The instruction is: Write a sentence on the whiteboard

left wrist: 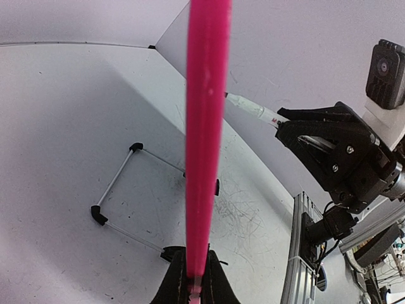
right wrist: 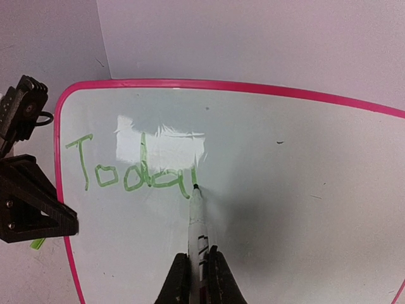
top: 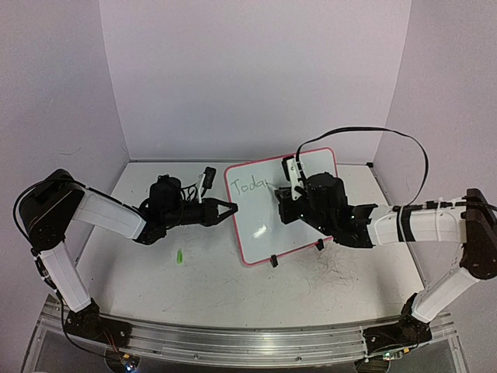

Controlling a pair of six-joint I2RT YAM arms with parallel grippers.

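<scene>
The whiteboard (top: 289, 221), white with a pink rim, stands tilted on black clip feet mid-table. My left gripper (top: 230, 207) is shut on its left rim; in the left wrist view the rim (left wrist: 205, 126) runs edge-on up from the jaws of the gripper (left wrist: 197, 282). My right gripper (top: 284, 193) is shut on a white marker (right wrist: 197, 218), whose tip touches the board (right wrist: 297, 190) just right of the sentence. The sentence (right wrist: 130, 170) reads "Toda" in green, with the start of one more letter. It also shows in the top view (top: 250, 186).
A green marker cap (top: 179, 255) lies on the scribbled tabletop left of the board. A small black object (top: 206, 178) lies at the back right. The board's wire stand (left wrist: 117, 190) shows behind it. White walls enclose the table.
</scene>
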